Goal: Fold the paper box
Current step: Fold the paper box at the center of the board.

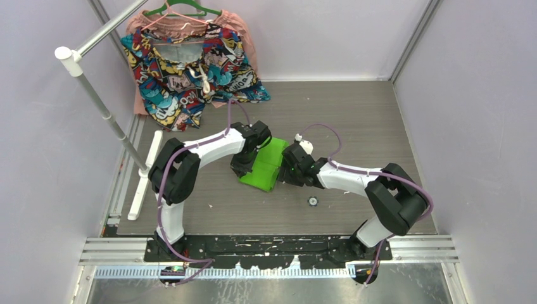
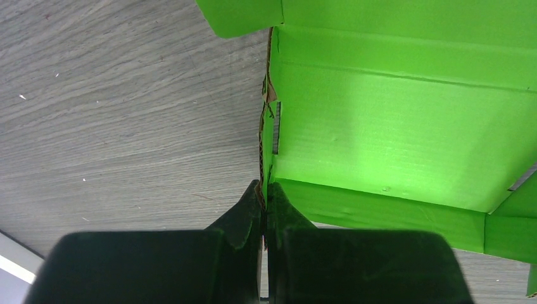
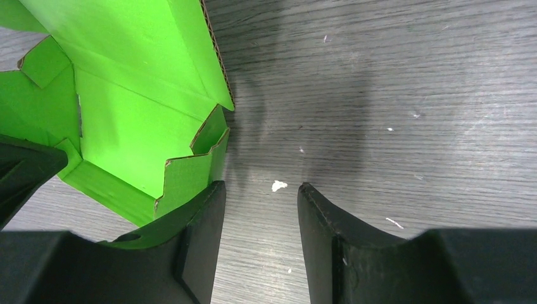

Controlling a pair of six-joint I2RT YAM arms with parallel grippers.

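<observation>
The box (image 1: pixel 266 166) sits half folded near the middle of the bench (image 1: pixel 380 114). The left pincer (image 2: pixel 265 199) pinches one side wall tight, so hold it firm. The right pincer (image 3: pixel 261 193) is wide and empty just beside the other wall. I think it should push that wall up slowly.

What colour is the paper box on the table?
The paper box is bright lime green; left wrist view shows it best.

Left arm (image 1: pixel 209 147) and right arm (image 1: pixel 345 176) both extended forward, elbows bent, wrists converging mid-table. Left gripper (image 2: pixel 265 193): fingers pinched together on box (image 2: pixel 392 120) edge. Right gripper (image 3: pixel 259 196): fingers apart, low over table.
</observation>
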